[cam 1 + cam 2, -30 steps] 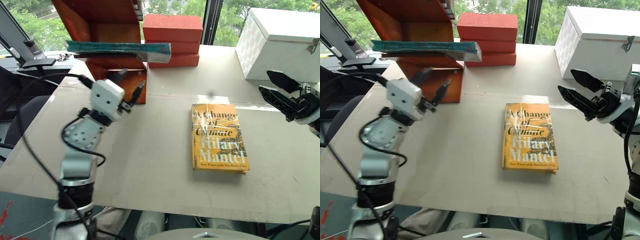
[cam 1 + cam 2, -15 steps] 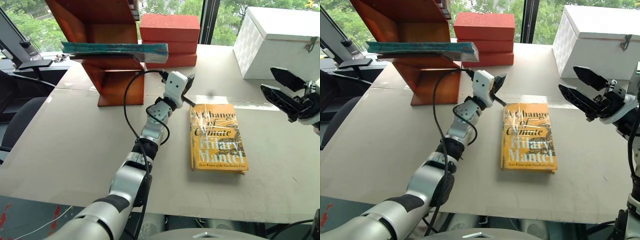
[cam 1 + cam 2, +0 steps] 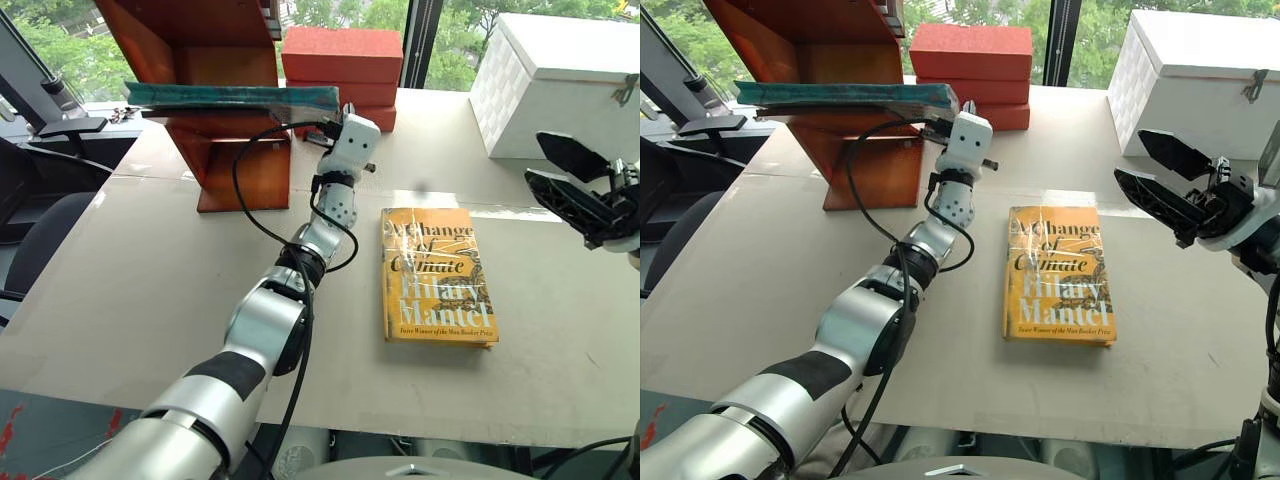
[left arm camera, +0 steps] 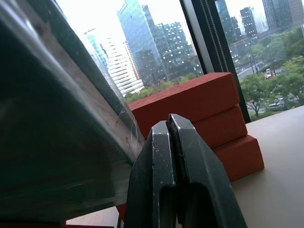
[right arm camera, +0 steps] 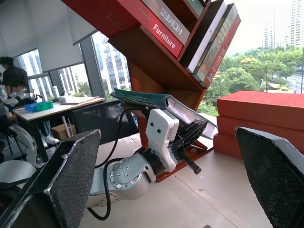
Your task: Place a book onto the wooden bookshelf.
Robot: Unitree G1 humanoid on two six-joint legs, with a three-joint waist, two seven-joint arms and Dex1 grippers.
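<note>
Teal book (image 3: pixel 235 96) on wooden bookshelf (image 3: pixel 215 40), just beside left gripper's (image 4: pixel 169 124) closed, empty jaws.

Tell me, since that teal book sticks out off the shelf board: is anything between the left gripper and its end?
Nothing visible. The shut left gripper sits right beside the book's overhanging end on the wooden bookshelf; the red bricks lie behind.

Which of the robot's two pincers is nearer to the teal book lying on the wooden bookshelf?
Left. The left pincer, shut, sits right beside the protruding end of the teal book on the wooden bookshelf. The right pincer, open, hangs far across the table near the white box.
</note>
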